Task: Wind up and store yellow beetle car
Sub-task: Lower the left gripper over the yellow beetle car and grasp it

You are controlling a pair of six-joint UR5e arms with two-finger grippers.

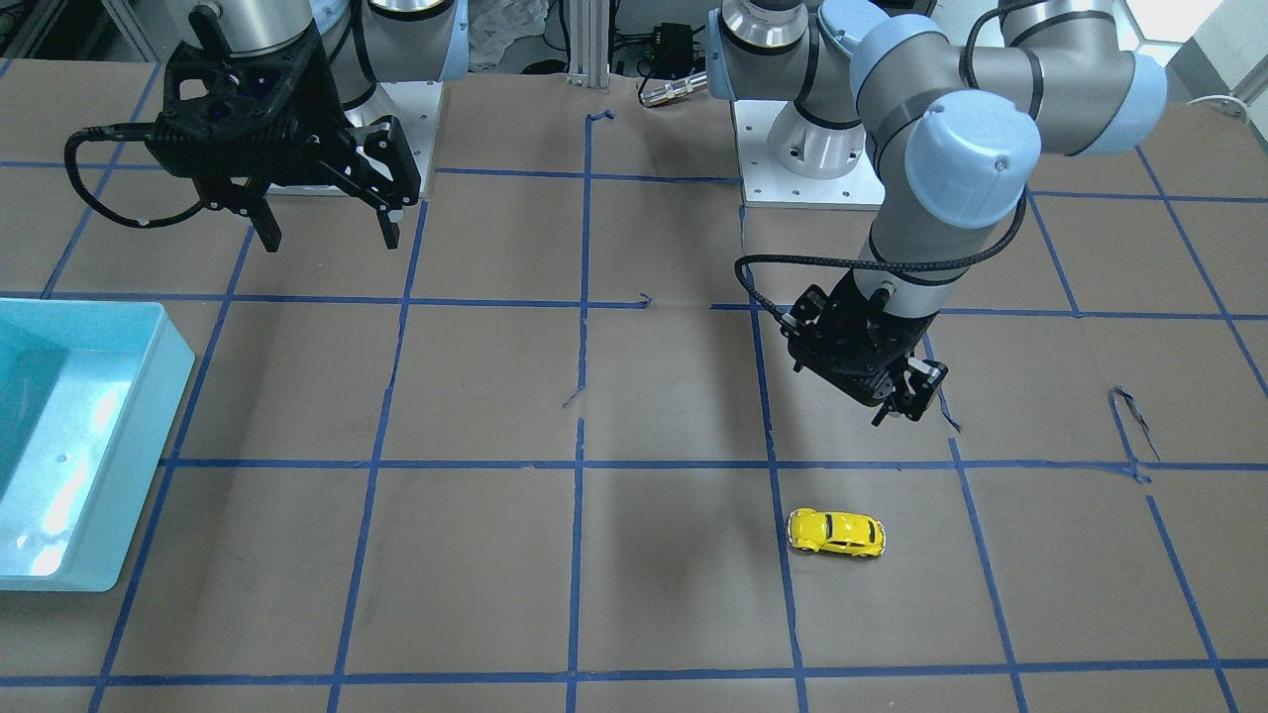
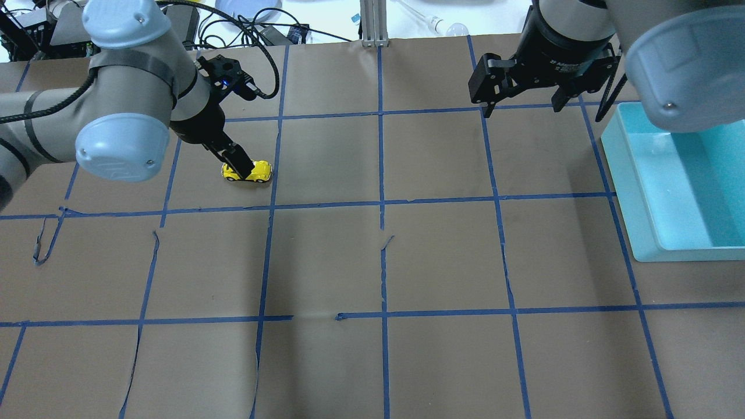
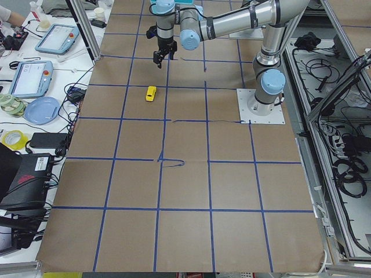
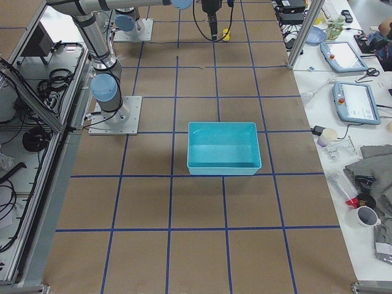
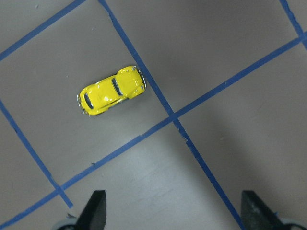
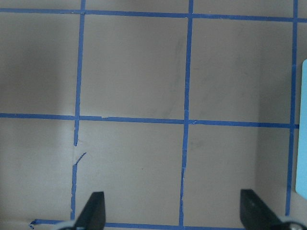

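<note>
Left end effector [image 5: 175, 211] hangs wide open above the tiny glossy yellow beetle car [image 5: 111, 91] — probably light and slippery, so I'd pinch its flanks.

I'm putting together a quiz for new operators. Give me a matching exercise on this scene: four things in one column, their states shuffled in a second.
Things:
1. small glossy yellow beetle car
2. turquoise plastic bin
3. left gripper
4. right gripper

States:
a. empty
b. jaws open, raised near the bin
c. on its wheels, untouched
d. jaws open, raised near the car

Pairs: 1-c, 2-a, 3-d, 4-b
</note>
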